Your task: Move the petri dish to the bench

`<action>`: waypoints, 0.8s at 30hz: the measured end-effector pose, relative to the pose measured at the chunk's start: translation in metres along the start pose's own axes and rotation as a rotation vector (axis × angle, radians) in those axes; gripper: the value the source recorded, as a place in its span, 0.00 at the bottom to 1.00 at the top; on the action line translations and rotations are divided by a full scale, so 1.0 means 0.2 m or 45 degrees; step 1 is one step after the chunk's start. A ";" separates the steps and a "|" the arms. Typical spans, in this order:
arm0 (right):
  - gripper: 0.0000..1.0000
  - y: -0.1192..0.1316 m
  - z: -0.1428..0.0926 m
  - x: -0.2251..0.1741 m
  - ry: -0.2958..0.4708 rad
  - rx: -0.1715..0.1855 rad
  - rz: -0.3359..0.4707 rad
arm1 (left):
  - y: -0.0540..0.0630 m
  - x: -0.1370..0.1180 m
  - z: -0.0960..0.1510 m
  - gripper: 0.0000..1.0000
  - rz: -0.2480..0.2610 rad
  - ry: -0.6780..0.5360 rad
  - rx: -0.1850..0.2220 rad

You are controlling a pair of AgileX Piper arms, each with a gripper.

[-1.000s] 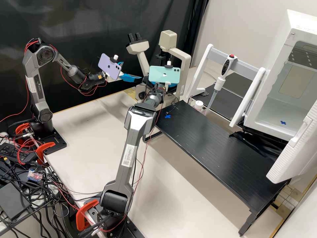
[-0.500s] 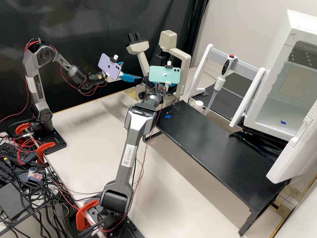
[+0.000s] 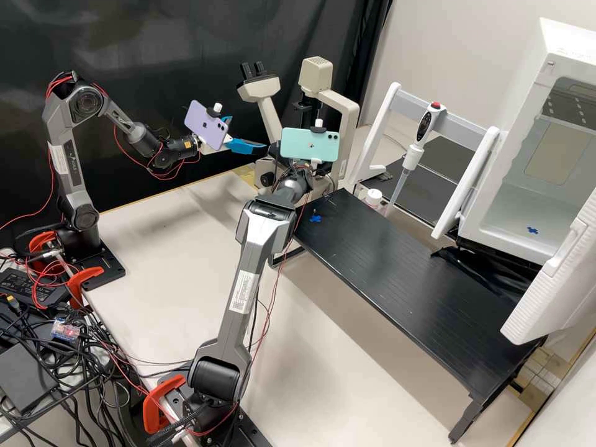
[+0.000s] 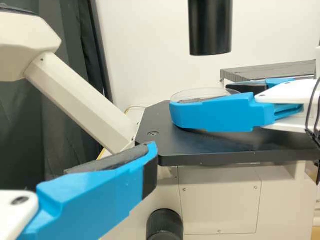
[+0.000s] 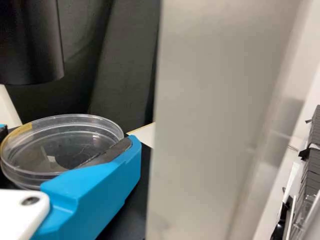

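Observation:
In the high view the left gripper (image 3: 239, 136) stands open beside the microscope; in the left wrist view, one finger of the left gripper (image 4: 100, 190) shows with nothing on its pad. The right gripper (image 3: 301, 171) is at the microscope, its fingers largely hidden behind the teal phone. The right wrist view has the right gripper (image 5: 65, 137) shut on the clear round petri dish (image 5: 60, 150), one finger at each side of it. In the left wrist view the dish (image 4: 195, 94) is partly behind the right gripper's near finger, over the black microscope stage (image 4: 200, 145).
The microscope lens barrel (image 4: 210, 27) hangs above the stage, and its pale column (image 5: 210, 120) stands close beside the right gripper. A black raised bench (image 3: 397, 279) with a blue cross, a pipette (image 3: 410, 152) on its stand and the open white incubator (image 3: 509, 205) lie to the right.
The right arm's wrist and teal phone have shifted slightly downward and right in the high view since half a second ago. The left arm has kept still.

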 end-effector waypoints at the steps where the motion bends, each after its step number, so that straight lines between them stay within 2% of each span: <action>1: 0.00 0.00 0.00 0.00 0.000 -0.004 -0.002 | 0.00 0.00 0.00 1.00 0.000 0.000 0.000; 20: 0.00 -0.01 0.01 0.00 -0.008 -0.008 -0.014 | 0.00 0.00 0.00 1.00 0.000 0.000 0.000; 22: 0.00 -0.01 0.02 -0.02 0.006 0.002 -0.017 | 0.00 0.00 0.00 1.00 0.000 0.000 0.000; 24: 0.00 -0.01 0.03 -0.06 -0.001 -0.009 -0.014 | 0.00 0.00 0.00 1.00 0.000 0.000 0.000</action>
